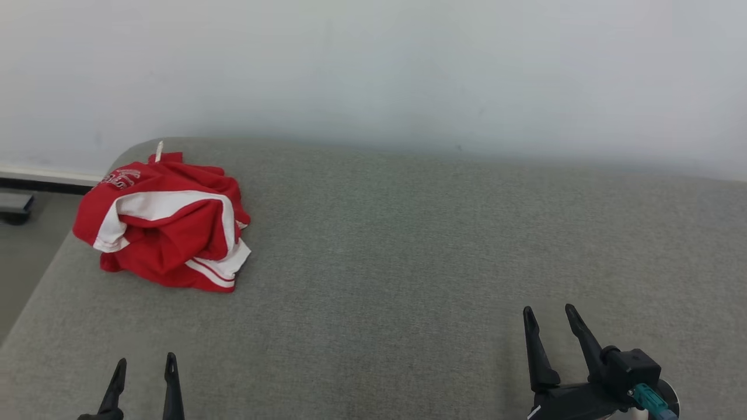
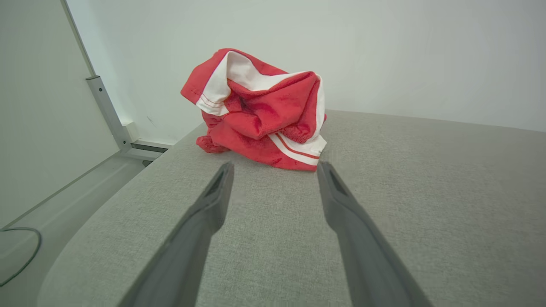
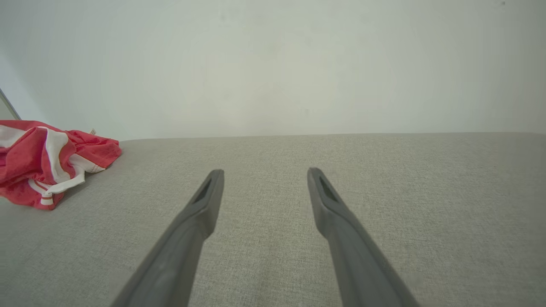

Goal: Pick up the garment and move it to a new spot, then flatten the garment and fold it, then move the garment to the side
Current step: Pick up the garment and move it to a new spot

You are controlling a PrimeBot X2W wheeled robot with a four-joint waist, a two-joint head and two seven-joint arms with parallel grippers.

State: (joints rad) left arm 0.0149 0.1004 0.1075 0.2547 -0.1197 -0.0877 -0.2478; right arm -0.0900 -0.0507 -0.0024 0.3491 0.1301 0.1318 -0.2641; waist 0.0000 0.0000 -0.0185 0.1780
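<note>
The garment (image 1: 163, 224) is a red piece with white bands, crumpled in a heap at the far left of the grey padded surface (image 1: 408, 251), close to its left edge. My left gripper (image 1: 146, 364) hovers open at the lower left, nearer to me than the heap, nothing between its fingers. In the left wrist view the garment (image 2: 260, 111) lies just beyond the open left gripper (image 2: 275, 168). My right gripper (image 1: 548, 315) stands open at the lower right, far from the cloth. From the right wrist the garment (image 3: 47, 164) shows at the left, well apart from the open right gripper (image 3: 264, 172).
A pale wall (image 1: 373, 64) rises directly behind the padded surface. Floor (image 1: 23, 251) drops away past the left edge, with a dark low object (image 1: 14, 207) there. A metal frame post (image 2: 106, 111) and a cable (image 2: 17, 256) are on the floor at the left.
</note>
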